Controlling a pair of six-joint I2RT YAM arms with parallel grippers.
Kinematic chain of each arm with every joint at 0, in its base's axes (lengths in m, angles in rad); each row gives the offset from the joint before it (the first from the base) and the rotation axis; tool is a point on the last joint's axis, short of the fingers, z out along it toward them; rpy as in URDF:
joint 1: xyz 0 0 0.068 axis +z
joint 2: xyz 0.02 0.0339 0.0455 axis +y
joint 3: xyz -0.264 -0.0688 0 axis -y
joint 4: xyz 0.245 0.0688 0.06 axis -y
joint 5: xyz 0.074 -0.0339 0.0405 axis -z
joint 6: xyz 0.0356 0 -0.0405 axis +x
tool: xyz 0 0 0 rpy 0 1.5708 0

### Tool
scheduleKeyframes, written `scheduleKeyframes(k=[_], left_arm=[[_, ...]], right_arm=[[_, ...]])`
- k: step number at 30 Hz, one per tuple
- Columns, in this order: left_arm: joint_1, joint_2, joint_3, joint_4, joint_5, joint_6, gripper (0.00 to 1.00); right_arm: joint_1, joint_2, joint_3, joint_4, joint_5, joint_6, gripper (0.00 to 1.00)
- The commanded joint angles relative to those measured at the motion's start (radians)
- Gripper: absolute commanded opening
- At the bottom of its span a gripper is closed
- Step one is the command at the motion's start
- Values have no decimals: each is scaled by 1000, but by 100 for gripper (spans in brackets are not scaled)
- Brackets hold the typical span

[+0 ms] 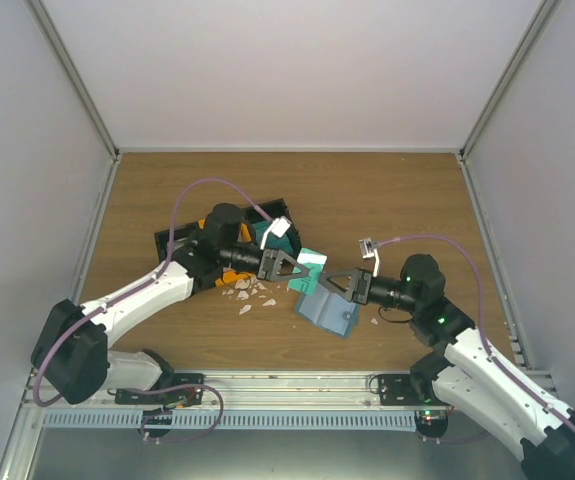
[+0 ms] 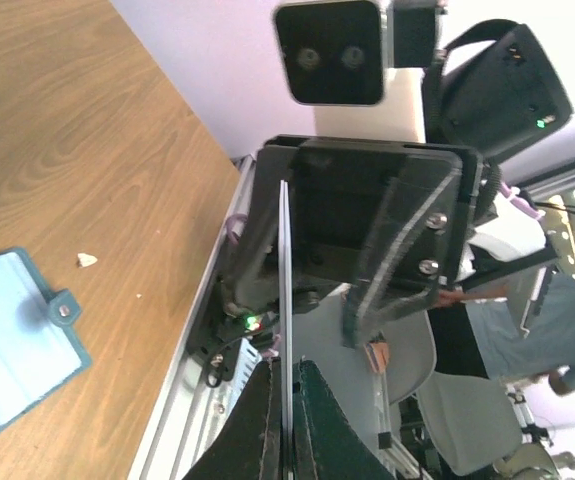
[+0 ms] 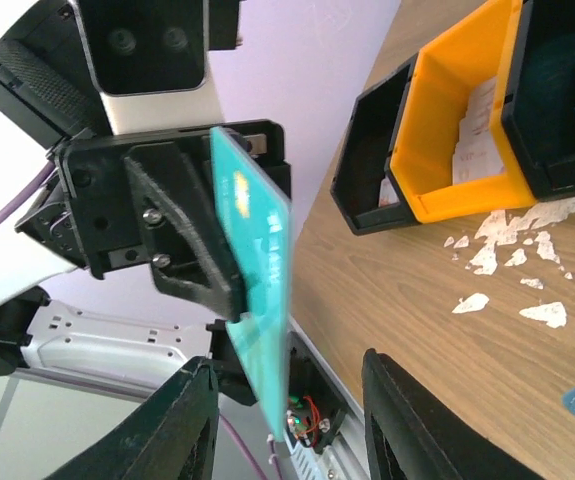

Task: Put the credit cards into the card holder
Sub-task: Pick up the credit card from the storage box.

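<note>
Teal credit card, which we judge light, stiff and slick, is pinched across its flat faces by our left gripper, while our right gripper gapes around it.

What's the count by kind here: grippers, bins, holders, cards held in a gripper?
Grippers: 2, left gripper and right gripper
Bins: 3
Holder: 1
Card in a grip: 1, teal, clamped by the left gripper
Total: 7
</note>
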Motion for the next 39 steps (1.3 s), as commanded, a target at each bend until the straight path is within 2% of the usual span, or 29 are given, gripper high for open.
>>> scheduleKeyframes(k=[1, 7, 16, 23, 32, 39], left_arm=[[13, -40, 39, 53, 87, -37, 0], [13, -46, 54, 65, 128, -59, 0], [16, -48, 67, 71, 150, -68, 0], [16, -48, 76, 65, 209, -49, 0], [15, -55, 93, 43, 247, -41, 5], [13, -50, 102, 29, 258, -31, 8]], right_arm=[[6, 6, 16, 6, 30, -42, 40], [5, 56, 43, 37, 2, -88, 36], [6, 51, 47, 59, -30, -125, 37], [6, 87, 53, 189, -36, -80, 30], [29, 200, 67, 321, -54, -55, 20], [54, 250, 91, 351, -40, -49, 16]])
